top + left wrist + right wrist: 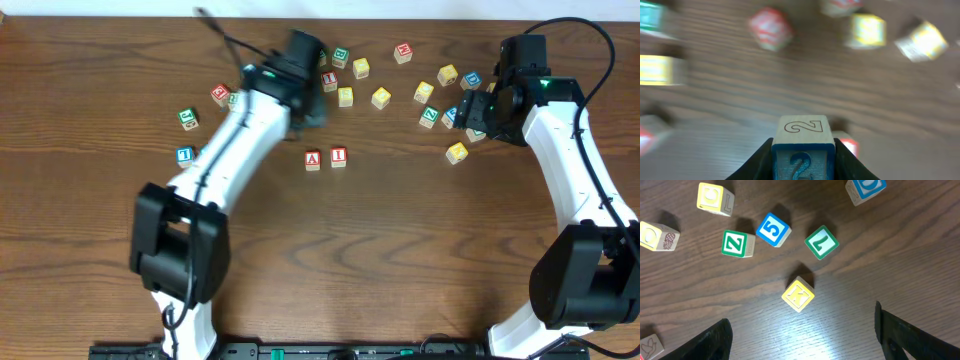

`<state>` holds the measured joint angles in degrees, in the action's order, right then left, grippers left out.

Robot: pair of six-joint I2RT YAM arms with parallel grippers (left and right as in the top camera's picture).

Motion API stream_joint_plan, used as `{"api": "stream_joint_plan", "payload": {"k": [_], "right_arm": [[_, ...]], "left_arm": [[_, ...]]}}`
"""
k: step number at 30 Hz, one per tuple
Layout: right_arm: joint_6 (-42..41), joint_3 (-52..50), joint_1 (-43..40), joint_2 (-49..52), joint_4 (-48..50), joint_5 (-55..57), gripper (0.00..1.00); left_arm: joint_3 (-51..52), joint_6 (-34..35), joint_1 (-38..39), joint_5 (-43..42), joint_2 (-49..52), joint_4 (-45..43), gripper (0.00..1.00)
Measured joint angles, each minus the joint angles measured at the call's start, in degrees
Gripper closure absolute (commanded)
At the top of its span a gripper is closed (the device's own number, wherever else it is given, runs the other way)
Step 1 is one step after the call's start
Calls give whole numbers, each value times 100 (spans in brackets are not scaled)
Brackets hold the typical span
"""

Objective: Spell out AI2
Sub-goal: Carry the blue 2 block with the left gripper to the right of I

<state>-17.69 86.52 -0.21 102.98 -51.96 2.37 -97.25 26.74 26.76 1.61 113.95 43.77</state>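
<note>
Gripping the 2 block (803,131) by its sides, the left gripper (803,159) has its dark fingers (761,161) closed on it. Only the left wrist view shows this: a 2 is outlined on the top face and a blue 2 is pressed into the near face. Everything behind it in that view is blurred, and the block is held well clear of the table (400,250). The overhead view hides this block under the blurred left wrist at about 11 o'clock of the table's middle.

The overhead view shows the A block (313,159) and the I block (338,155), both lettered in red. They sit side by side at 6 o'clock of the left wrist, with A at 9 o'clock of I.

The right gripper (801,327) is seen best in the right wrist view. Its jaws stand wide apart with only bare wood between them. At 12 o'clock of that gap lies a yellow K block (798,294). A green 7 block (821,242) is at 1 o'clock of K, a blue 5 block (773,229) at 11 o'clock and a green Z block (737,244) at 10 o'clock, all apart from one another. Overhead, that cluster's writing is too small to read surely.
</note>
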Motion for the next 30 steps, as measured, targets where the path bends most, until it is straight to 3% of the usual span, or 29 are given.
{"api": "stream_joint_plan", "payload": {"k": [10, 30], "right_arm": [[0, -2, 0, 0, -72, 2, 14], [0, -2, 0, 0, -122, 0, 14]], "left_arm": [[0, 55, 1128, -20, 549, -374, 68], [0, 566, 1294, -17, 1429, -892, 67]]}}
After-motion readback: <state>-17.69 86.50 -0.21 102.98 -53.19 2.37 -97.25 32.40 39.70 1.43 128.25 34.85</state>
